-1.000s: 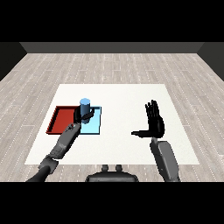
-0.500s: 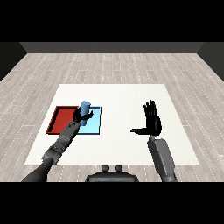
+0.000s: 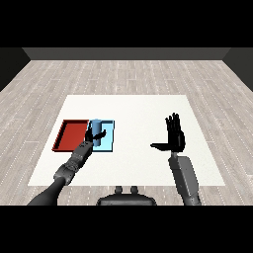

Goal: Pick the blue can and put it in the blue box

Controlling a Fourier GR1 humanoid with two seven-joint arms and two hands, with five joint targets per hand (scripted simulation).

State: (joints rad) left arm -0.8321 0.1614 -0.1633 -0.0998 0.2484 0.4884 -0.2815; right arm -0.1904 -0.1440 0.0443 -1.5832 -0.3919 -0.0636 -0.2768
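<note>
White table (image 3: 133,106), blue can (image 3: 97,129) over blue tray (image 3: 109,142)

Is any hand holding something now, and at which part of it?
The left hand curls round the side of the blue can, over the blue tray. The right hand is open and holds nothing.

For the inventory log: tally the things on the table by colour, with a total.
Red: 1, the red tray
Light blue: 1, the light blue tray
Blue: 1, the blue can, held over the light blue tray by the left hand
Total: 3
</note>
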